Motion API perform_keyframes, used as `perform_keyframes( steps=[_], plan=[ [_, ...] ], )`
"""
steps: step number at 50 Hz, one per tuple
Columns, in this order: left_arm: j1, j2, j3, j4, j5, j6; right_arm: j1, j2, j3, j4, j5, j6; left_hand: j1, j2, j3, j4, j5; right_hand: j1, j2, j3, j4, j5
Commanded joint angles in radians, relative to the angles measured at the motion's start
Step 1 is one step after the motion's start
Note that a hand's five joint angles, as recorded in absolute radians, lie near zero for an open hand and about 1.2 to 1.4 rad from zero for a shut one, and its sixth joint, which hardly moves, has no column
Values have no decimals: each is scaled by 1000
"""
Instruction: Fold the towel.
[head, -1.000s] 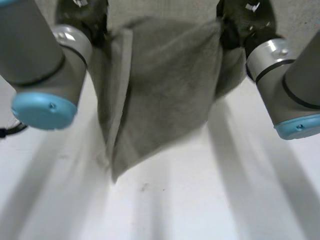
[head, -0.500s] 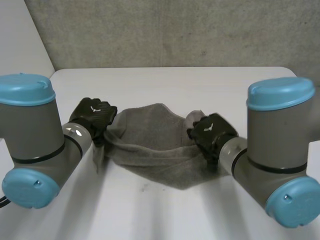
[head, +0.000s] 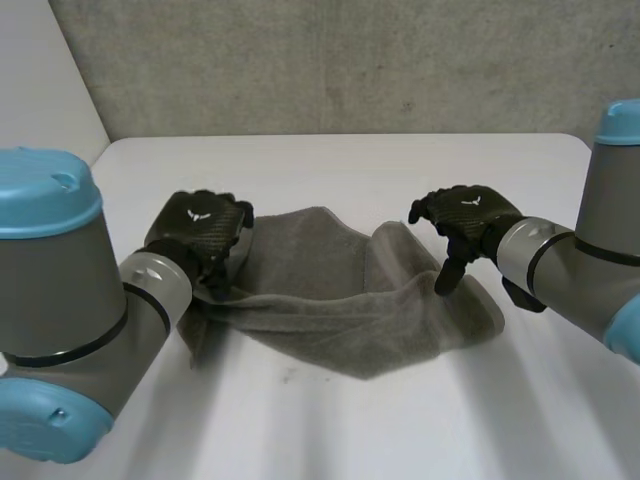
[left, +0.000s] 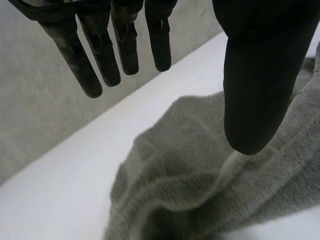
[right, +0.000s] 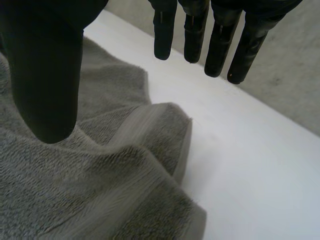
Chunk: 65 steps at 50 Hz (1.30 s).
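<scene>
**Surface and room.** The work surface is a white table with a rounded far right corner. A grey concrete wall stands directly behind its far edge.

**Count.** One table, one towel, two arms, two hands.

**Towel.** The towel is grey-brown terry cloth. It lies bunched on the middle of the table, well apart from the far edge, and stretches crosswise from one hand to the other. A long rolled fold runs along its length. The part towards the near edge sags into a blunt point. In the right wrist view the towel shows a flat woven band along its hem and one corner doubled over on itself. In the left wrist view the towel shows soft heaped creases.

**Left hand.** The left hand hangs over the left end of the towel, at the end of the left arm. In its own wrist view the left hand has straight fingers spread well apart from the thumb. Nothing is between them, and the cloth lies below.

**Right hand.** The right hand hangs over the right end of the towel, at the end of the right arm. In its own wrist view the right hand has its fingers extended and apart from the thumb, clasping nothing, with the doubled corner beneath them.
</scene>
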Motion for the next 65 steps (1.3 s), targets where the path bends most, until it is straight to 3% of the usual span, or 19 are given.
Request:
perform_keyframes(
  steps=[1,11,20,25,27,28,30,31,32,39,43,44,47,49,55,61,65],
  plan=[
    [6,-75,-4,2,-90,-39,-4,99,-89,78,-27,-8,43,47,47,49,50,34,-16,6,11,15],
    [11,-129,-1,16,-133,-33,-9,234,-205,87,-97,-32,61,65,65,67,68,110,60,82,87,91],
    [61,-190,-2,17,-133,-7,-9,330,-294,131,-96,-77,105,109,109,111,112,195,146,167,173,176],
    [92,-219,-2,30,-131,19,-9,373,-323,139,-42,-129,163,168,168,169,171,260,210,232,237,241],
    [106,-228,1,50,-131,36,-9,383,-328,135,5,-160,376,381,380,382,383,426,376,398,403,407],
    [106,-228,1,50,-131,36,-9,383,-328,134,6,-160,378,382,382,384,385,427,378,399,404,408],
    [118,-228,12,77,-128,59,-7,389,-334,128,36,-192,827,832,832,833,835,789,739,761,766,770],
    [118,-228,12,77,-128,59,-7,389,-334,128,36,-192,830,834,834,836,837,791,742,763,768,772],
    [124,-230,24,89,-127,76,-7,392,-343,127,45,-209,969,973,973,975,976,1047,997,1019,1024,1028],
    [129,-230,200,134,-121,211,8,364,-546,70,110,-214,970,975,974,976,978,1101,1052,1073,1079,1082],
    [129,-230,488,191,-107,299,20,250,-700,-128,185,-151,970,975,974,976,978,1101,1052,1073,1079,1082],
    [132,-230,589,215,-93,315,20,202,-701,-240,197,-131,970,975,974,976,978,1101,1052,1073,1079,1082],
    [138,-228,682,243,-76,321,20,152,-685,-349,208,-117,970,975,974,976,978,1101,1052,1073,1079,1082],
    [167,-224,807,289,-20,320,22,68,-606,-479,213,-114,970,975,974,976,978,1101,1052,1073,1079,1082],
    [198,-221,831,295,54,312,22,-4,-448,-554,202,-117,970,975,974,976,978,1101,1052,1073,1079,1082],
    [201,-207,561,238,73,312,23,-16,-247,-493,173,-161,970,975,974,976,978,1101,1052,1073,1079,1082],
    [222,-176,275,228,97,317,23,25,-120,-296,136,-316,970,975,974,976,978,1101,1052,1073,1079,1082]
  ],
)
